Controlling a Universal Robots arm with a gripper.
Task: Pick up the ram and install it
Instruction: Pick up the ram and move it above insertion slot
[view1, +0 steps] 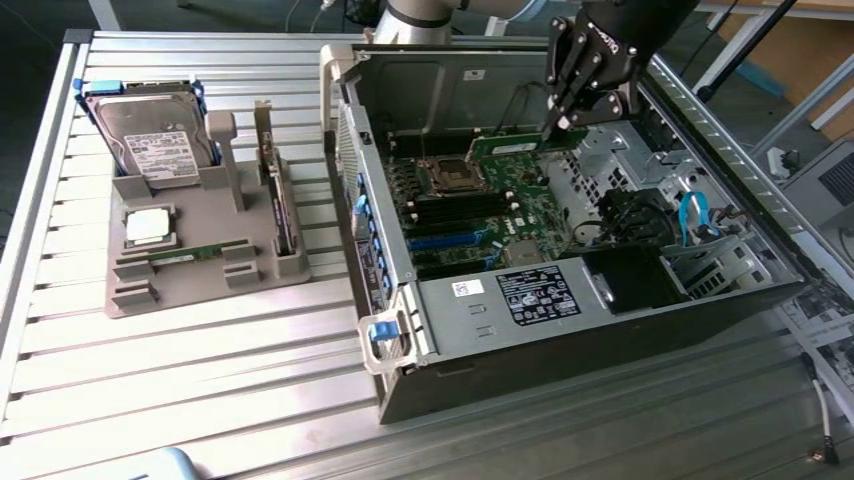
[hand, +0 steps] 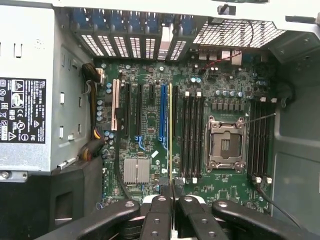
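Your jaws are clamped on the long, thin green circuit-board ram stick (view1: 521, 147), hanging it edge-down over the green motherboard (view1: 534, 195) in the open grey computer case (view1: 441, 90), parallel to the black memory slots (hand: 192, 135), seemingly for seating.

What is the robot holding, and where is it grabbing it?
The end effector pinches the ram by one end.

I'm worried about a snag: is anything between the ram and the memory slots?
Nothing visible. The gripper holds the ram above the motherboard, and the black slots beside the processor socket look bare.
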